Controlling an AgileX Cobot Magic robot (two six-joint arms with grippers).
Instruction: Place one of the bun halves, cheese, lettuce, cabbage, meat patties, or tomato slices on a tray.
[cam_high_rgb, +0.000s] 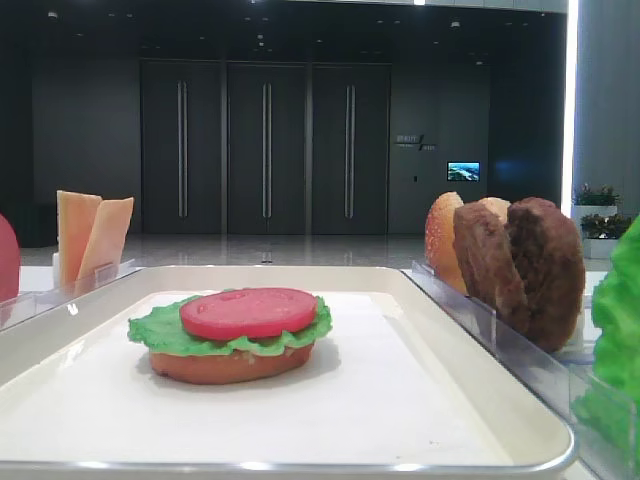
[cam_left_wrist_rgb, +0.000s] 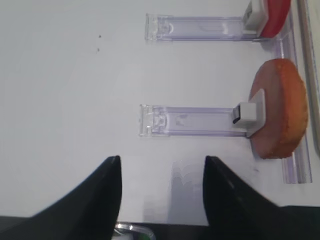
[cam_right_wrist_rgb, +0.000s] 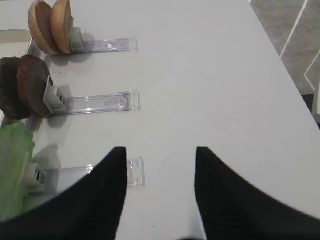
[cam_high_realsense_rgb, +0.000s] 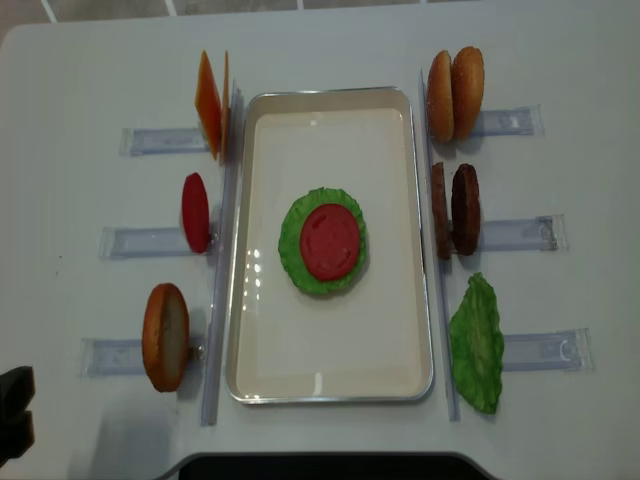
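Carrying everything, the table (cam_high_realsense_rgb: 330, 45) is serving as a laid-out kitchen, with the tray (cam_high_realsense_rgb: 330, 385) sitting at its centre so both arms can reach it. Clear holders (cam_high_realsense_rgb: 520, 235) are lining the tray's long sides at 3 and 9 o'clock, standing each spare piece on edge, probably so fingers can slip around a thin disc without scraping the table.

On the tray a stack is building in burger order: a flat orange bun base (cam_high_rgb: 230, 365) at the bottom, ruffled green lettuce (cam_high_realsense_rgb: 292, 240) spreading past it all round, and a smooth red-pink tomato slice (cam_high_realsense_rgb: 330, 242) lying flat on top, centred and touching the leaf. So a tomato slice is sitting where the task wants it.

A spare lettuce leaf (cam_high_realsense_rgb: 478, 345) is leaning at 4 o'clock of the tray, two lumpy dark patties (cam_high_realsense_rgb: 463, 208) at 3, two buns (cam_high_realsense_rgb: 455, 93) at 1, pale-orange cheese (cam_high_realsense_rgb: 210, 103) at 11, another tomato (cam_high_realsense_rgb: 195, 212) at 9, and a bun half (cam_high_realsense_rgb: 165, 337) at 8.

The left gripper (cam_left_wrist_rgb: 162, 172) is hanging over bare table at the stack's 8 o'clock, fingers (cam_left_wrist_rgb: 107, 192) apart and holding nothing. The right gripper (cam_right_wrist_rgb: 160, 165) is hovering beside the lettuce holder, fingers likewise spread and empty. Judging by that, both arms are parking clear of the tray.
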